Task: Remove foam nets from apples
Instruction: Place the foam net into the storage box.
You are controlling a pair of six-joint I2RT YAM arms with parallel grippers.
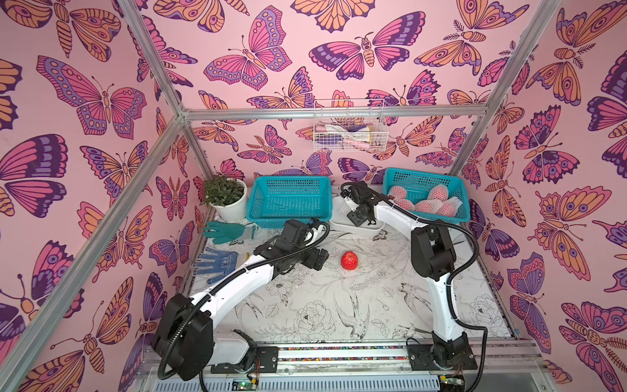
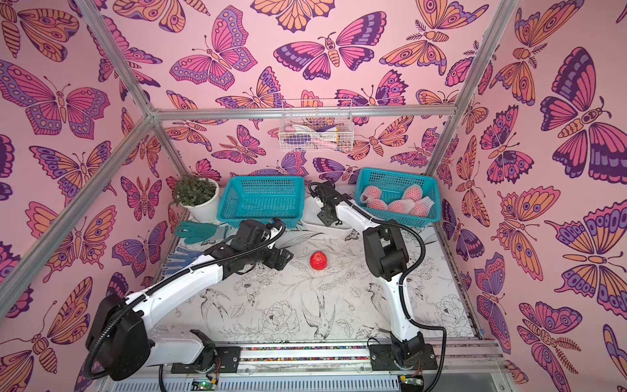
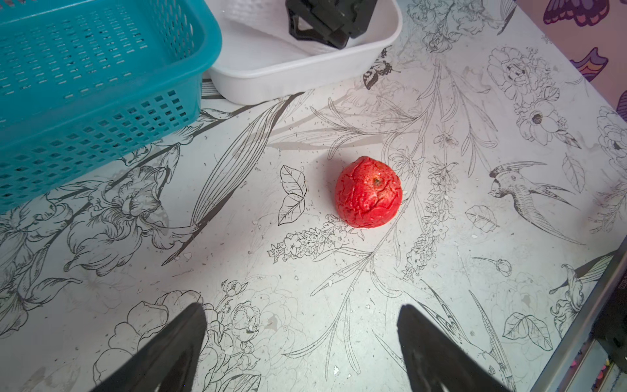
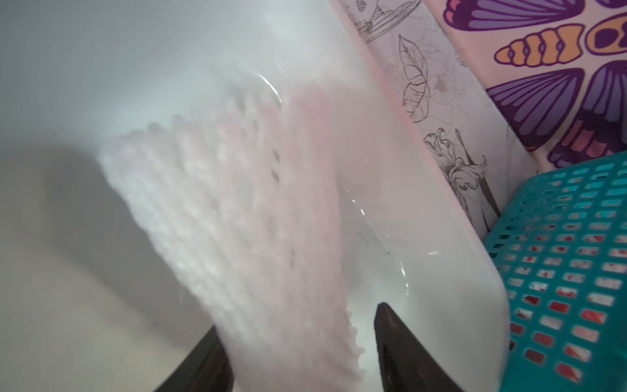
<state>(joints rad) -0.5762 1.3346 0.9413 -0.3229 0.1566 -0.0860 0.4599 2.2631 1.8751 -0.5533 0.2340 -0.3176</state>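
Right gripper (image 4: 298,315) hangs inside the white tub (image 4: 424,217), jaws parted, foam net (image 4: 237,210) slack between them. The net looks light, soft and springy, so you pinch a mesh edge. Left gripper (image 3: 302,307) gapes wide, empty, facing the bare apple (image 3: 368,191) near the tub.

Potted plant (image 1: 225,195) beside teal basket (image 1: 288,185); green glove (image 1: 225,231) near.

Floral table (image 1: 305,292): apple (image 1: 349,260), two baskets (image 1: 288,220), tub (image 1: 356,228), gloves (image 1: 225,232)

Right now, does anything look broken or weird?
Yes. The bare apple lying alone on the table looks odd: its red skin is cracked and wrinkled all over.
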